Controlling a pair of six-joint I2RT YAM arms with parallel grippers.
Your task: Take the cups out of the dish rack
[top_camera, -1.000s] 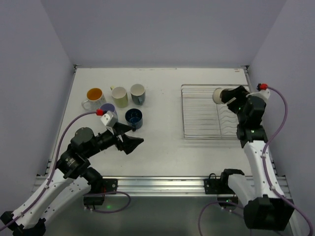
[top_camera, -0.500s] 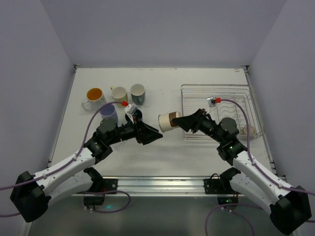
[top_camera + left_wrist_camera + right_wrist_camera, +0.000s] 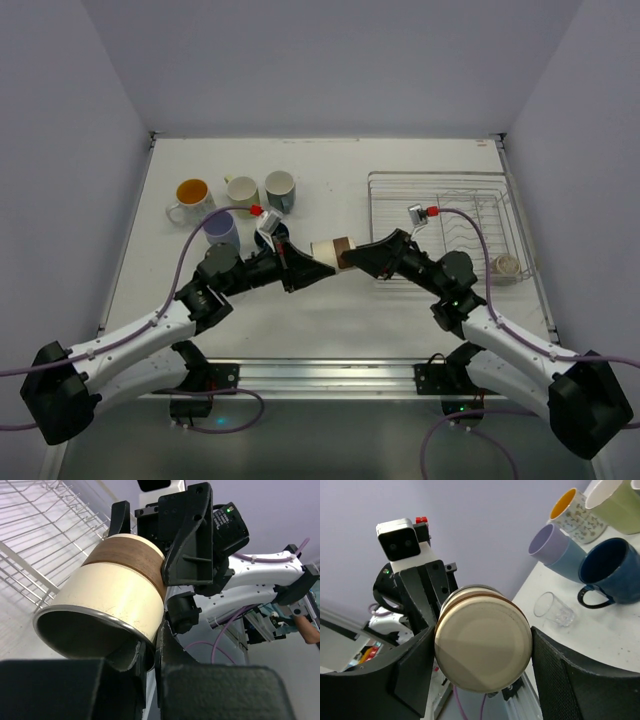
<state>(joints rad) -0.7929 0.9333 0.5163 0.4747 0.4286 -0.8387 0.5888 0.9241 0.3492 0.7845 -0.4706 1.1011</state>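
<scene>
You have the cream cup (image 3: pixel 332 251) held in the air between both arms, just left of the dish rack (image 3: pixel 440 178) and above the surface (image 3: pixel 330 320). The left jaws are pinched narrow on the cup's rim. The right jaws, partly spread, grip its body at the base end. One pale cup (image 3: pixel 508 265) sits in the rack's near right corner. Several mugs (image 3: pixel 242 190) stand grouped at the surface's far left.
</scene>
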